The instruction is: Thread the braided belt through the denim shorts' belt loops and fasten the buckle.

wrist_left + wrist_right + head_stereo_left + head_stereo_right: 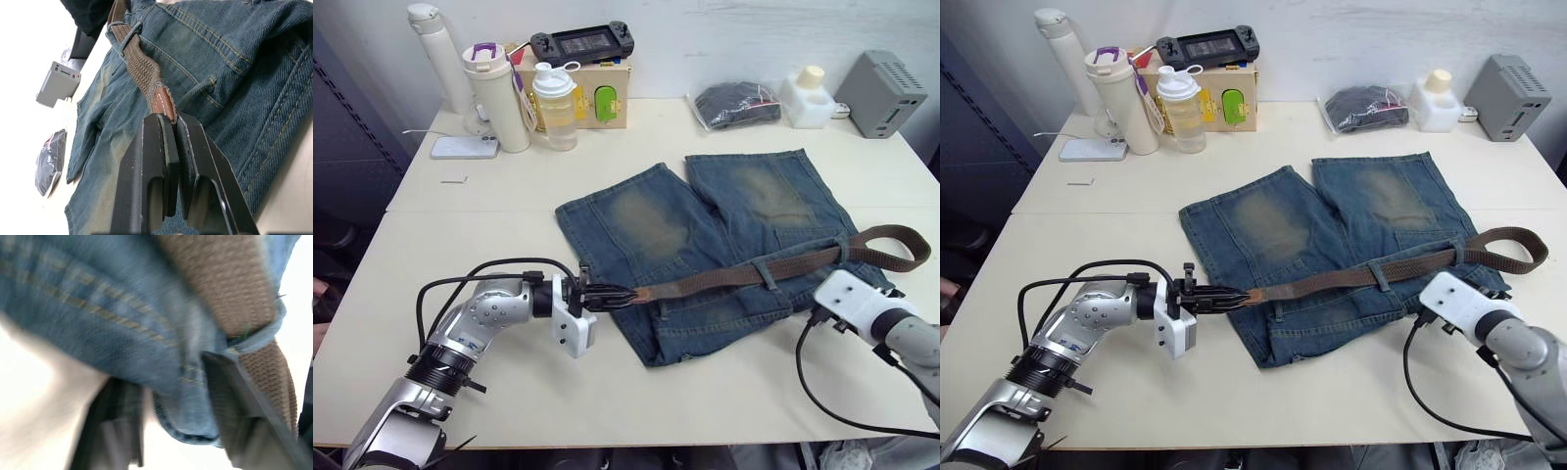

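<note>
One pair of shorts (705, 245) lies flat on the surface (489, 225), waistband toward the robot, two legs pointing away. One belt (734, 275) runs across the waistband, under one loop (767, 273) near the middle that's easy to spot; a second loop (131, 45) shows around the strap in the left wrist view. The belt's far end curls back in a flat bend past the right edge of the shorts. Can't make out the buckle anywhere.

Left gripper (625, 294) sits at the left end of the waistband, jaws closed on the belt's brown leather tip (164, 102), so the strap stretches from there across the denim. Right gripper (166, 440) is down at the right end of the waistband; its jaws stand apart on either side of the denim edge, with the strap beside one finger, though it's blurry so contact is hard to call.

At the back of the surface: three bottles (498, 95), one wooden box (605, 93) with a game controller (582, 43) on top, one phone (464, 147), one dark bundle in a clear bag (736, 105), one small white jug (806, 98) and one grey box (882, 94).
</note>
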